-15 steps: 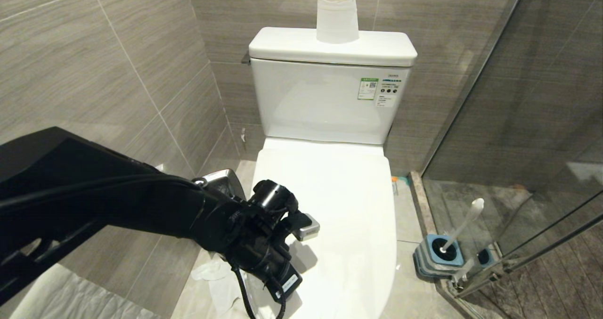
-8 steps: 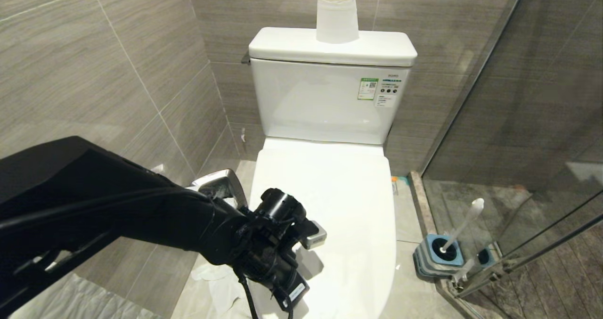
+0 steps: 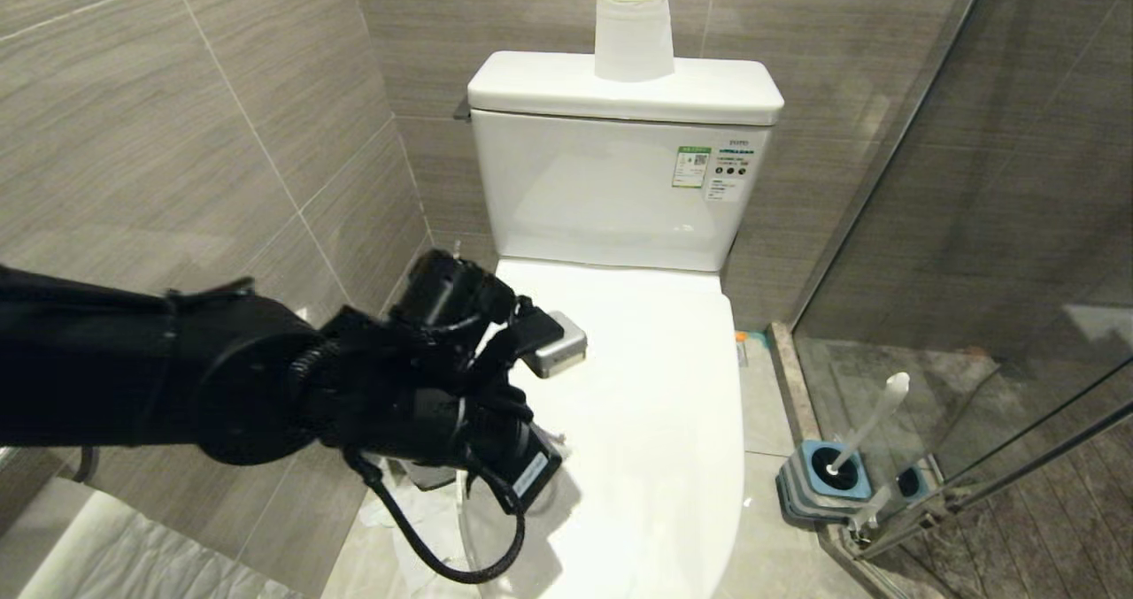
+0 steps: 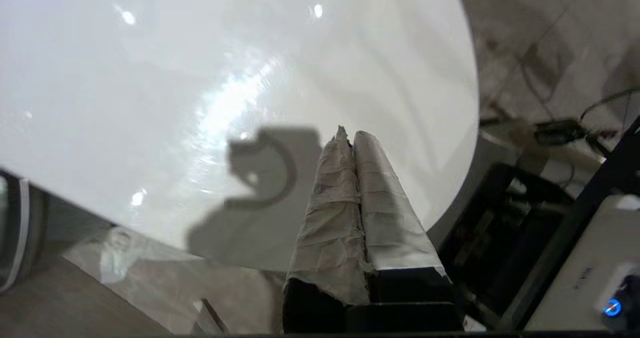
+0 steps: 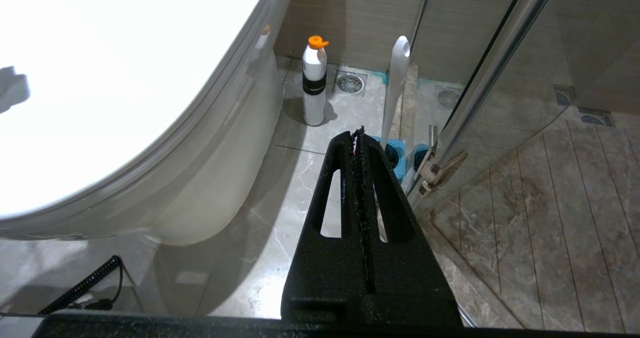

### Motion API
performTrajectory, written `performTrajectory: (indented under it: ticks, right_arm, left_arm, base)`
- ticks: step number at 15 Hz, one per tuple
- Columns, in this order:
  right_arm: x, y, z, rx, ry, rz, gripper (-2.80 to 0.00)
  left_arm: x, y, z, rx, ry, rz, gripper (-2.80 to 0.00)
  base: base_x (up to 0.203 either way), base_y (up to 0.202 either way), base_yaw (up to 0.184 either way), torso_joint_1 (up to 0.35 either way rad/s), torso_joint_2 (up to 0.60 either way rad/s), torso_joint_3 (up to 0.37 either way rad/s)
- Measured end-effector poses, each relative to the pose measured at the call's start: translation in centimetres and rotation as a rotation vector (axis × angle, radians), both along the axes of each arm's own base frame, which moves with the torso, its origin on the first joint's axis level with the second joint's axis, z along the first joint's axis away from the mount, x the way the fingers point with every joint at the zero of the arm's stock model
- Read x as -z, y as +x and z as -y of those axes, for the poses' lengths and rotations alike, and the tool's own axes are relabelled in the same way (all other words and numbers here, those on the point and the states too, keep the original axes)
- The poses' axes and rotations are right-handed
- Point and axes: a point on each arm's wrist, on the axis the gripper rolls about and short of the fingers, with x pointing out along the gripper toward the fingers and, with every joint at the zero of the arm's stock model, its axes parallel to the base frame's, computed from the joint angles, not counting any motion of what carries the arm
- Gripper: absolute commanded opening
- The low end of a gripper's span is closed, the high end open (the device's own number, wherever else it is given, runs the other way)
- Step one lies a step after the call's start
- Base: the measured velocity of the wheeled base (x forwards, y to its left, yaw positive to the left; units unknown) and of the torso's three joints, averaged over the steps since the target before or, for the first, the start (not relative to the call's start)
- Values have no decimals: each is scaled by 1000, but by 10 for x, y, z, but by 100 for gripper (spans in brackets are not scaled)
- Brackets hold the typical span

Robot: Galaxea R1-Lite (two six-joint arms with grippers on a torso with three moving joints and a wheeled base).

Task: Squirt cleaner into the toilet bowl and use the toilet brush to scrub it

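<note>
1. Left hand (image 4: 350,136), fingers pressed together and empty, hovers over the closed lid (image 3: 637,387) of the toilet bowl (image 5: 220,168).
2. Likely next: move up and away from that lid.
3. Brush (image 3: 872,422) stands well right, untouched.
</note>
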Motion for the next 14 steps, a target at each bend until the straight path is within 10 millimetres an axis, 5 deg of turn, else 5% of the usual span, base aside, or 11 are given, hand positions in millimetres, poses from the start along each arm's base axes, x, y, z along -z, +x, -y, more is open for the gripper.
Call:
performTrajectory:
  ticks: [7,14]
  right_arm:
    - [0,0,0,1,0,0,-280]
    - [0,0,0,0,0,0,-280]
  left_arm:
    - [-105,-75,-70,-87,-258,199,-280]
    - [-157,-107,-116,-562,-328,468,-280]
  base:
    - [0,0,0,0,0,0]
    - [0,0,0,0,0,0]
